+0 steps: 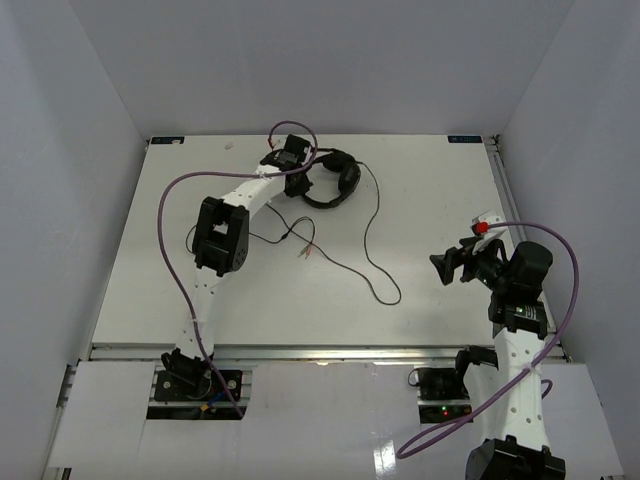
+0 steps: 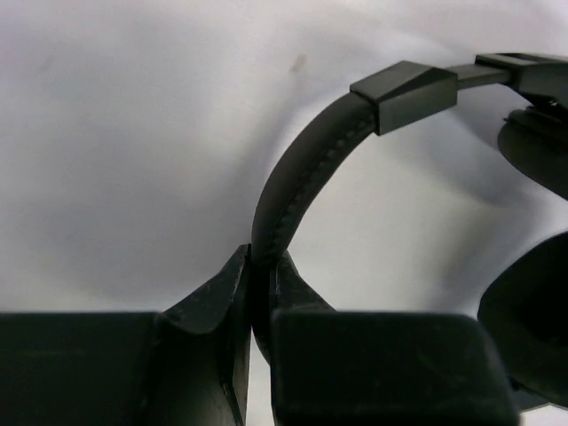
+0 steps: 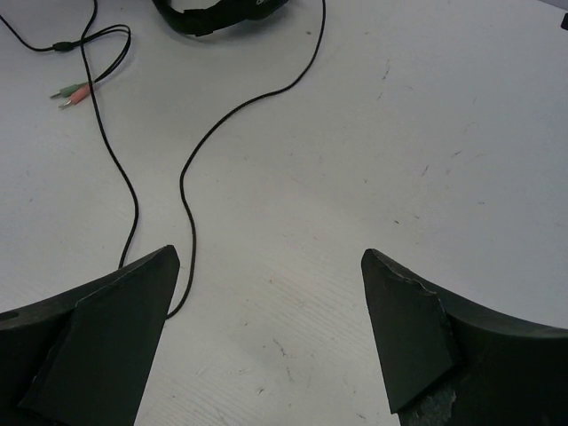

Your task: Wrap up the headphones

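Grips headphones (image 1: 345, 180) by the headband (image 2: 302, 169), at the very tips of the closed left pincer (image 2: 257, 284). Holds right pincer (image 3: 269, 262) fully spread, empty, cable (image 3: 188, 177) loose ahead. Risks slipping off a shallow hold and tangling the trailing cable.

Table (image 1: 440, 200): was white, lightly scuffed.
Walls (image 1: 300, 60): were plain pale panels at the back and both sides.
Near edge: a metal rail (image 1: 330, 352) ran across — white boards (image 1: 320, 410) lay in front.
Light: was even, shadows soft.
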Controlling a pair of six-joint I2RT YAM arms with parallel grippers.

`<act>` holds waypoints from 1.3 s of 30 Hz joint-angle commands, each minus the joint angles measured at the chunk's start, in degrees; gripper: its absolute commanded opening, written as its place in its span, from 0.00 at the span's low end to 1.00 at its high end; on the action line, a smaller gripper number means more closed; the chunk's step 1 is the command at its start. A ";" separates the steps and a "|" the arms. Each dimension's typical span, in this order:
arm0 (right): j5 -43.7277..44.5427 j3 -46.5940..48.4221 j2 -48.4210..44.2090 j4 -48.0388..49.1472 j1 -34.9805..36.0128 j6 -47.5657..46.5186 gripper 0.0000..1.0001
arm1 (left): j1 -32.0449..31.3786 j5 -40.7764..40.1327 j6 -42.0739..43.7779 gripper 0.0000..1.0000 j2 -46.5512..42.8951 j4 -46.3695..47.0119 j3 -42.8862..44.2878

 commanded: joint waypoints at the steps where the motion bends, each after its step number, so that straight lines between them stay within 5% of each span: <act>1: -13.08 2.08 0.90 -7.81 -0.21 -9.51 0.90 | 0.44 5.23 19.69 0.00 -23.84 15.82 -17.36; 5: -17.60 9.90 7.88 -11.93 2.83 -11.25 0.90 | 0.50 7.27 23.63 0.00 -39.55 18.52 -30.64; 8: -9.43 16.14 13.54 -8.88 12.93 -4.16 0.90 | 0.53 9.67 19.25 0.00 -46.75 18.11 -38.04; 11: 0.97 18.69 19.21 3.47 27.74 9.85 0.90 | 0.61 11.73 14.32 0.00 -52.22 16.97 -40.97; 13: 2.16 18.39 21.45 16.50 30.44 17.12 0.90 | 0.61 11.73 12.89 0.00 -54.60 15.63 -40.40; 20: -5.20 27.57 36.38 33.13 33.42 27.13 0.90 | 0.84 10.65 11.08 0.00 -60.48 11.14 -37.25; 28: -10.13 20.39 46.16 58.50 35.79 30.74 0.90 | 4.56 17.08 3.23 0.00 -63.61 10.46 -36.04; 33: -12.51 21.09 51.16 63.61 38.28 30.87 0.98 | 7.30 21.74 -1.26 0.00 -63.80 10.78 -34.28; 39: -20.44 16.50 53.24 71.82 41.62 32.41 0.80 | 10.07 24.56 -4.83 0.00 -64.23 11.80 -31.95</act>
